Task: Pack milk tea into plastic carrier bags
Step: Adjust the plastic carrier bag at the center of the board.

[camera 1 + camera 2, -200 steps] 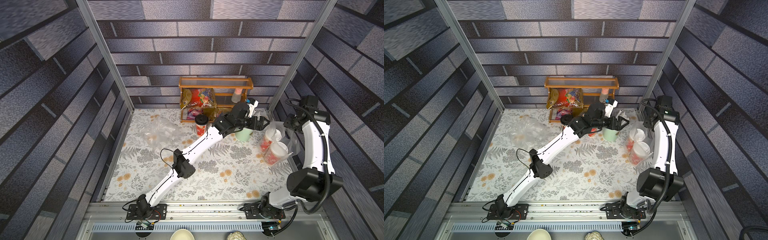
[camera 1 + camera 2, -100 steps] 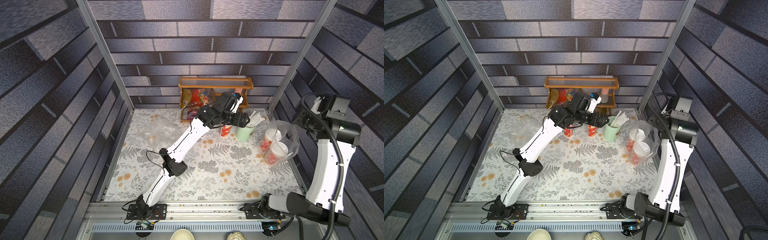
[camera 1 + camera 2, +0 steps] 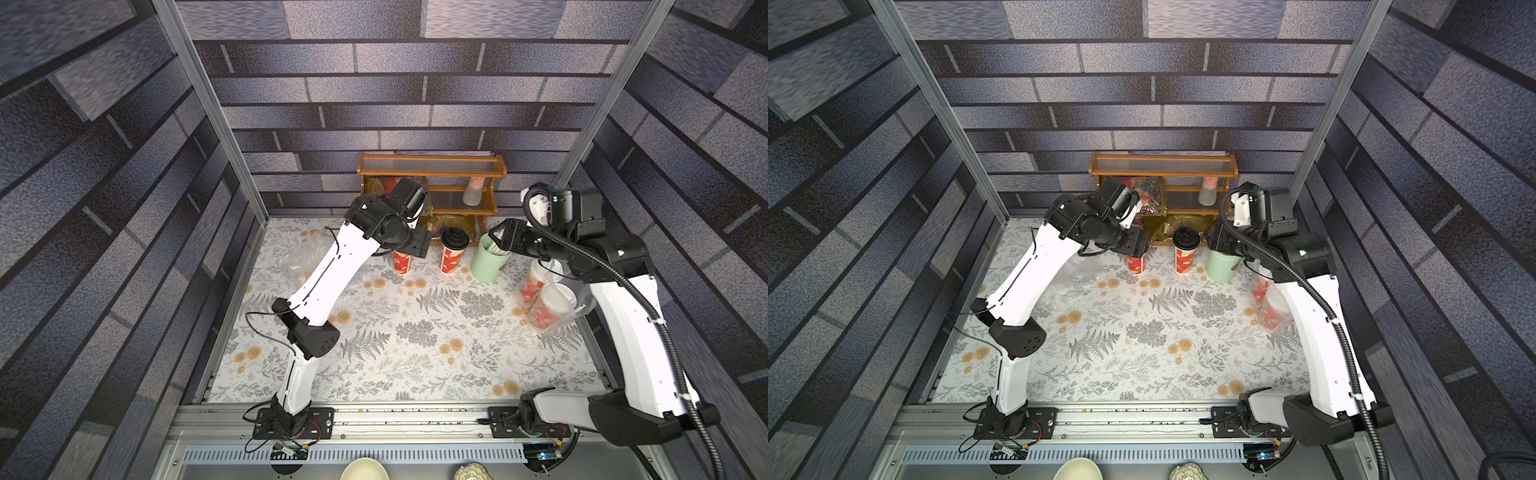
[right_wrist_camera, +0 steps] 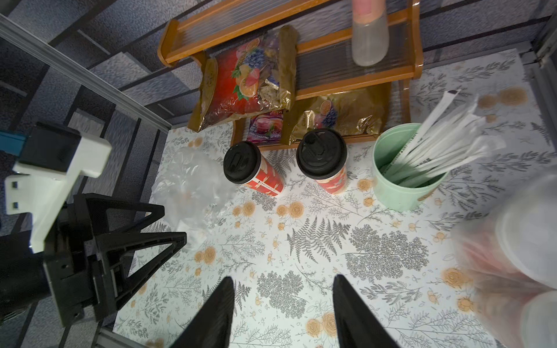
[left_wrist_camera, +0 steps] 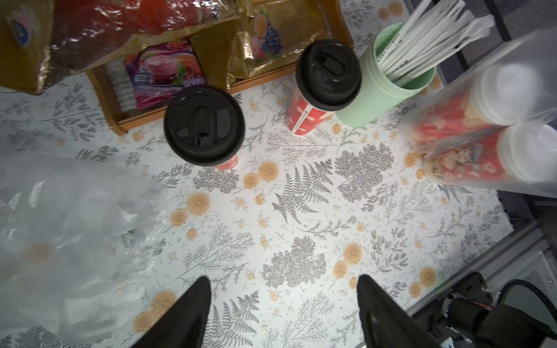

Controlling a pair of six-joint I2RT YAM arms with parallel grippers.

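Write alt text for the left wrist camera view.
The open, empty left gripper hangs above a floral tablecloth where two black-lidded red cups stand before a wooden rack of snack packets, beside a green straw cup. A clear bag holds two white-lidded cups; an empty crumpled bag lies across the cloth from it.

Before the shelf [image 3: 432,171] on my desk [image 3: 415,365] stand two loose cups [image 3: 451,255]; right of them the straw holder [image 3: 489,262], then the filled bag [image 3: 557,316]; left, the empty bag [image 3: 301,257].

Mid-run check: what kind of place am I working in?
Probably a mock milk-tea counter in a robot cell: lidded red cups, a green cup of wrapped straws, a wooden snack shelf.
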